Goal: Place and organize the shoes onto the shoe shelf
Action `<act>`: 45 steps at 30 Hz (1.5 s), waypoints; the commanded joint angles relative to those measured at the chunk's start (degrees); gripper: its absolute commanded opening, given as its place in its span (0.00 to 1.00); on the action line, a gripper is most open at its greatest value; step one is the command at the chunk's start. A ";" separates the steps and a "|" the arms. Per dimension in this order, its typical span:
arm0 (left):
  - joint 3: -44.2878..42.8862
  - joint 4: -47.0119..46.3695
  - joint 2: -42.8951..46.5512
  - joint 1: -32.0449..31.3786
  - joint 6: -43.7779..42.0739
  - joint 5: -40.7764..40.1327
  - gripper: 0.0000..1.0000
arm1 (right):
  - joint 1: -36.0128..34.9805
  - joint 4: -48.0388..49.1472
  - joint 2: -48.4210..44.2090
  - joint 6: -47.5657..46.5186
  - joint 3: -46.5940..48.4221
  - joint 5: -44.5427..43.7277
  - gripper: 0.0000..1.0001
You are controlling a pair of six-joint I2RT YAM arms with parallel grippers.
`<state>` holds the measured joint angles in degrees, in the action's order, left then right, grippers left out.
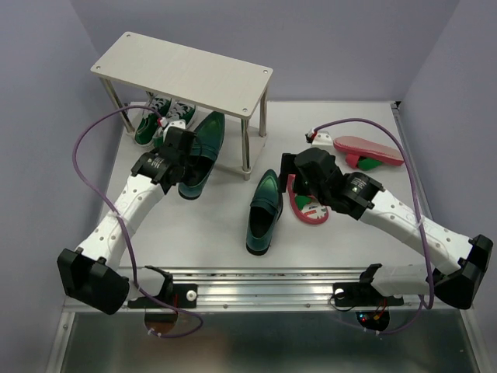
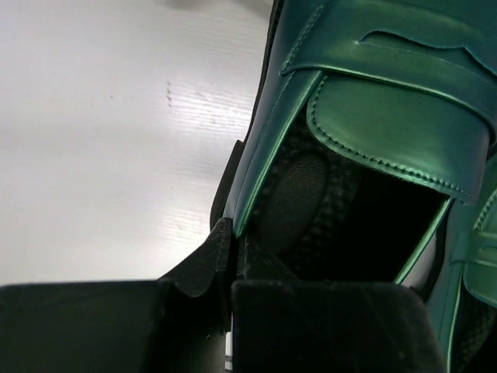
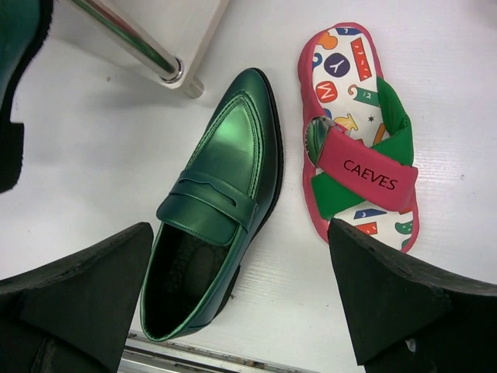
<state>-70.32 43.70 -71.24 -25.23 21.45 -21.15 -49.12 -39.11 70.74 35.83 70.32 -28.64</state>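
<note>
The shoe shelf (image 1: 186, 74) stands at the back left. Two green canvas sneakers (image 1: 159, 116) sit under its top board. My left gripper (image 1: 180, 148) is shut on the side wall of a glossy dark green loafer (image 1: 203, 151) at the shelf's front; in the left wrist view the gripper (image 2: 231, 233) pinches the loafer's (image 2: 388, 116) opening edge. My right gripper (image 1: 307, 175) is open and empty above the second loafer (image 3: 225, 186) and a red flip-flop (image 3: 357, 140), which lie side by side on the table. A second flip-flop (image 1: 369, 151) lies sole up at the right.
A silver shelf leg (image 3: 132, 39) stands just beyond the second loafer's toe. The metal rail (image 1: 264, 284) runs along the near edge. Purple cables (image 1: 85, 140) loop beside both arms. Walls close the left and right sides.
</note>
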 commanded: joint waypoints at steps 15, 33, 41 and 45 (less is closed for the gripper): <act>-1.92 -25.50 -8.91 10.29 -10.72 9.54 0.00 | 0.34 -1.93 -2.19 1.17 0.43 -2.47 1.00; -4.55 -30.52 -12.78 14.51 -13.37 17.28 0.00 | 0.34 -2.37 -2.89 2.22 0.08 -1.86 1.00; -6.58 -30.78 -15.59 14.42 -12.58 16.40 0.00 | 0.34 -2.72 -3.24 2.75 -0.19 -1.68 1.00; -8.33 -29.99 -17.00 14.51 -12.66 15.52 0.00 | 0.34 -2.90 -2.89 2.75 -0.10 -1.50 1.00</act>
<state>-72.66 20.60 -89.58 -10.85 8.38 -5.06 -49.08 -42.02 68.99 37.85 70.32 -29.12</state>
